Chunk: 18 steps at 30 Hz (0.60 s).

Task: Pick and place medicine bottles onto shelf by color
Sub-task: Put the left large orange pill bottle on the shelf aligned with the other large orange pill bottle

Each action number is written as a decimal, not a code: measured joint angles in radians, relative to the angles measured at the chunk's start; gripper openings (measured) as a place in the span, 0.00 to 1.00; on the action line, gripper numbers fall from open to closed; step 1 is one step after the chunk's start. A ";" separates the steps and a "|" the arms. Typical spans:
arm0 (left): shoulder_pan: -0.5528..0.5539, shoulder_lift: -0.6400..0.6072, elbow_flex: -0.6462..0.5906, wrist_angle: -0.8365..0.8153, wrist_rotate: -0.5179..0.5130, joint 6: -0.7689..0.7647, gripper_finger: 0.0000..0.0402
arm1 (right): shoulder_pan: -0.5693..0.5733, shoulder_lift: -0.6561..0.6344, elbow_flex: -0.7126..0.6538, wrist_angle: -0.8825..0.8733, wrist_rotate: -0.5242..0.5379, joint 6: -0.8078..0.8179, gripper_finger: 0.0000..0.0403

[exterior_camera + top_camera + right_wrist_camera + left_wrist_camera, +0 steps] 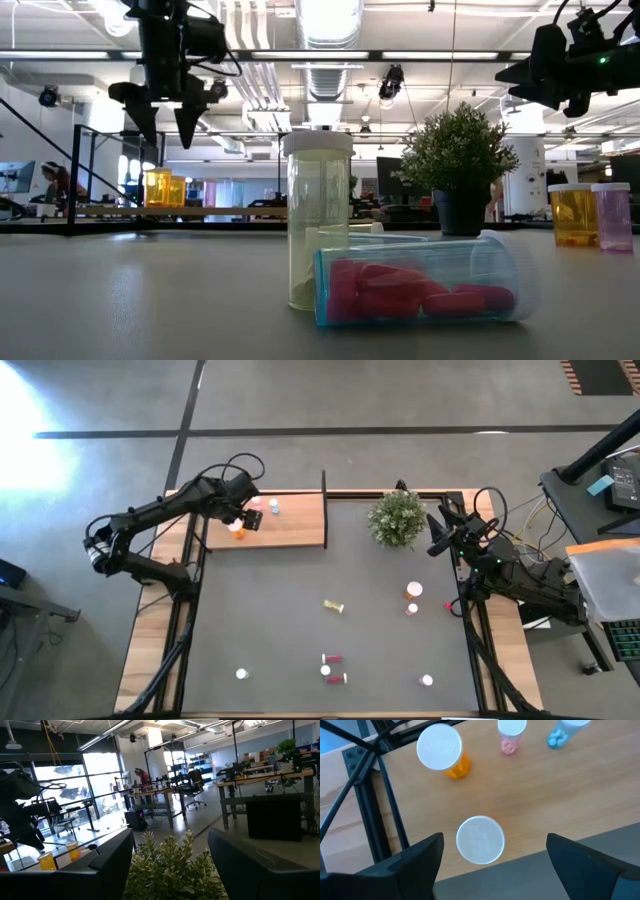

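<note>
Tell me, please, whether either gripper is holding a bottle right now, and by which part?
Nothing is held. The left gripper hangs open above an orange bottle standing on the shelf, without touching it. The right gripper is open too, near the potted plant.

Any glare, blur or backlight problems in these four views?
High view: bright glare at top-left floor, bottles tiny. Low view: ceiling lights backlight the dark left gripper. Left wrist view: sharp on the white cap. Right wrist view: plant fairly sharp, windows blown out.
</note>
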 joint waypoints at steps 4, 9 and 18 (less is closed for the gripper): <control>0.003 0.028 -0.004 -0.017 0.005 0.000 0.84 | 0.000 0.000 0.000 0.000 0.000 0.000 0.62; 0.014 0.052 -0.038 -0.013 0.012 0.000 0.84 | 0.000 0.000 0.000 0.000 0.000 0.000 0.62; 0.036 0.052 -0.118 0.062 0.012 -0.002 0.84 | 0.000 0.000 0.000 0.000 0.000 0.000 0.62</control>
